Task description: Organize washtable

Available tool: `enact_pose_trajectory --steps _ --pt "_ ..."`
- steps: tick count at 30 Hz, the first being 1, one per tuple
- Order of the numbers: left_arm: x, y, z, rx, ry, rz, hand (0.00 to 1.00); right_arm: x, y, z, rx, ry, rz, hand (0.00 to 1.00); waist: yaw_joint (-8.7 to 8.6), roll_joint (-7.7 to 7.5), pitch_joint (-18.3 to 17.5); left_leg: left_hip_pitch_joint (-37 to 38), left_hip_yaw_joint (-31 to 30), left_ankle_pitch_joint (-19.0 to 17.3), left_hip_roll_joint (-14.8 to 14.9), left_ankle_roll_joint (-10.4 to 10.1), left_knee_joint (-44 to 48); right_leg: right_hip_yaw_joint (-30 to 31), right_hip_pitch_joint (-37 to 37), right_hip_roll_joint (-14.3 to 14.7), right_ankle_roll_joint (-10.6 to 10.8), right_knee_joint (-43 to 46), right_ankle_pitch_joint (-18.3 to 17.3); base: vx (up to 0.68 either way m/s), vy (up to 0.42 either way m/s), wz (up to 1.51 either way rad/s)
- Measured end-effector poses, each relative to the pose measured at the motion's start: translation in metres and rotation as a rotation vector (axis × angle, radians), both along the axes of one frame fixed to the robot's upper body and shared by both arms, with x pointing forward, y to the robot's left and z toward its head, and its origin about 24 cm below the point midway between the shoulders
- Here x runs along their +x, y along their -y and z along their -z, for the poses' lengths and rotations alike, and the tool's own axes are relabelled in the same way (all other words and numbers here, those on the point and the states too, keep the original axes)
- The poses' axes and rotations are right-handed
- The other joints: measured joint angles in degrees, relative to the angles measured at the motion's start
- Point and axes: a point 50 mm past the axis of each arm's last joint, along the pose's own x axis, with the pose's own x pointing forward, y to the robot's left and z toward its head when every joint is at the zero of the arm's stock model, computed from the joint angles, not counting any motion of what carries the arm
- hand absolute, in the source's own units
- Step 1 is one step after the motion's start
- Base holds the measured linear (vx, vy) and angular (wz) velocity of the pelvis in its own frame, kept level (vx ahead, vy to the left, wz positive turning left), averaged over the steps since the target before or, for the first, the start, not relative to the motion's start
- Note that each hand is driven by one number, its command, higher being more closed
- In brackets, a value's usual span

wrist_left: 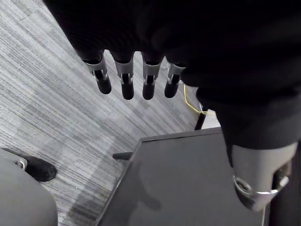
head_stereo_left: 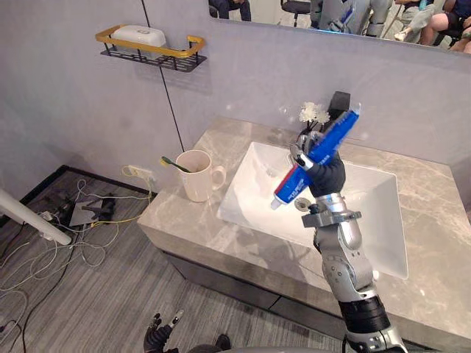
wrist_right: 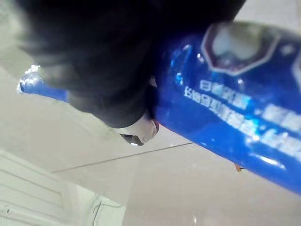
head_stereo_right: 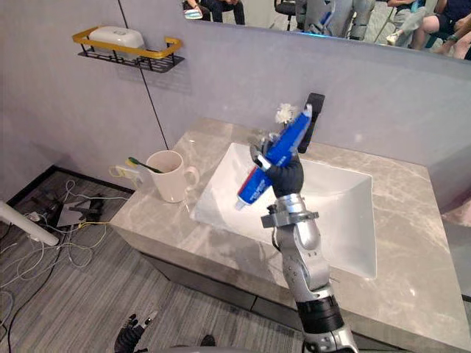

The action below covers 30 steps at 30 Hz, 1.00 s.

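Right hand [head_stereo_left: 324,176] clamped round blue plastic toothpaste tube [head_stereo_left: 339,132], tilted, cap low, above white rectangular basin [head_stereo_left: 383,220]. Left hand [wrist_left: 126,81] slack, near floor. My judgement: swing left, stand tube in cream ceramic mug [head_stereo_left: 197,176] on grey marble surface [head_stereo_left: 176,220], clear of toothbrush [head_stereo_left: 174,164].

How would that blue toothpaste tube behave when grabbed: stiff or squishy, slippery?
Probably squishy: the blue plastic toothpaste tube, gripped mid-body by the right robot hand, may dent. Its glossy skin looks slippery; held tilted cap-down, it could slide out. It seems light, so a drop into the white sink below likely wouldn't harm it.
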Motion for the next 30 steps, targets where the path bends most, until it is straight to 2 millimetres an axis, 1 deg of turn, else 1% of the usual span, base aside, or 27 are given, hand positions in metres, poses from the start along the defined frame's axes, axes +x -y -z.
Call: enact_pose_trajectory --steps 3,4,6,10,12,15,18,19,21,27,30 --pt "0.0 -0.002 0.0 0.004 0.002 0.004 0.0 0.0 -0.008 -0.012 -0.02 0.051 0.006 1.0 0.18 -0.18 0.5 -0.7 -1.0 0.0 -0.3 0.0 0.5 -0.8 0.0 -0.1 0.2 0.0 -0.1 -0.01 -0.001 0.19" --pt "0.001 -0.002 -0.001 0.007 0.001 0.012 0.0 0.0 -0.01 -0.017 -0.034 0.073 0.026 1.0 0.63 -0.23 0.9 -0.8 -1.3 0.0 -0.4 0.0 0.6 -1.2 0.2 -0.2 0.2 0.0 -0.2 -0.01 -0.001 0.13" --pt "0.001 -0.003 -0.001 0.012 0.001 0.02 0.0 0.001 -0.011 -0.02 -0.055 0.091 0.059 1.0 1.46 -0.48 1.1 -0.9 -1.8 0.0 -0.5 0.0 0.6 -1.7 0.2 -0.2 0.2 0.0 -0.3 0.0 0.0 0.16" --pt "0.002 -0.005 -0.002 0.023 -0.002 0.054 0.0 0.011 -0.017 -0.028 -0.125 0.124 0.15 1.0 2.97 -0.96 1.4 -1.7 -3.0 0.2 -0.7 -0.2 0.7 -3.0 0.2 -0.2 0.2 0.1 -0.4 0.0 -0.002 0.17" --pt "0.002 -0.005 -0.002 0.024 0.001 0.055 0.0 0.019 -0.024 -0.034 -0.163 0.143 0.178 1.0 3.24 -1.3 1.6 -2.0 -3.8 0.4 -0.8 -0.3 0.7 -3.7 0.2 -0.2 0.2 0.1 -0.5 0.01 -0.006 0.16" --pt "0.003 -0.006 -0.003 0.028 0.006 0.057 0.0 0.023 -0.034 -0.042 -0.21 0.177 0.193 1.0 3.71 -1.55 2.2 -2.7 -4.3 0.4 -0.8 -0.4 1.2 -4.4 0.1 -0.1 0.1 0.1 -0.6 0.01 -0.004 0.11" --pt "0.004 -0.007 -0.003 0.045 -0.005 0.1 0.0 0.03 -0.035 -0.044 -0.259 0.184 0.231 1.0 4.83 -1.81 2.5 -3.1 -4.8 0.4 -0.9 -0.4 1.3 -4.9 0.0 0.0 0.0 0.1 -0.7 0.0 -0.005 0.1" --pt "0.002 -0.008 -0.002 0.051 -0.014 0.113 0.0 0.033 -0.036 -0.043 -0.267 0.174 0.238 1.0 5.08 -1.9 2.6 -3.2 -5.0 0.4 -0.9 -0.4 1.4 -5.1 0.0 0.0 0.0 0.1 -0.7 0.01 -0.003 0.12" --pt "0.003 -0.008 -0.002 0.059 -0.016 0.126 0.0 0.042 -0.037 -0.043 -0.292 0.145 0.264 1.0 6.11 -2.04 3.1 -3.7 -5.2 0.4 -0.9 -0.5 1.6 -5.2 -0.3 0.1 0.0 0.1 -0.7 0.01 0.0 0.06" --pt "0.003 -0.009 -0.002 0.066 -0.02 0.144 0.0 0.06 -0.043 -0.047 -0.348 0.112 0.301 1.0 6.35 -2.13 4.0 -5.0 -5.7 0.5 -0.9 -0.7 2.5 -6.1 -0.8 0.3 -0.1 0.2 -0.7 -0.01 0.0 0.07" --pt "0.003 -0.008 -0.002 0.07 -0.021 0.162 0.0 0.063 -0.044 -0.05 -0.351 0.107 0.316 1.0 6.52 -2.06 4.7 -5.2 -5.8 0.5 -0.8 -0.7 2.7 -6.1 -0.8 0.5 -0.2 0.2 -0.8 0.0 0.0 0.01"
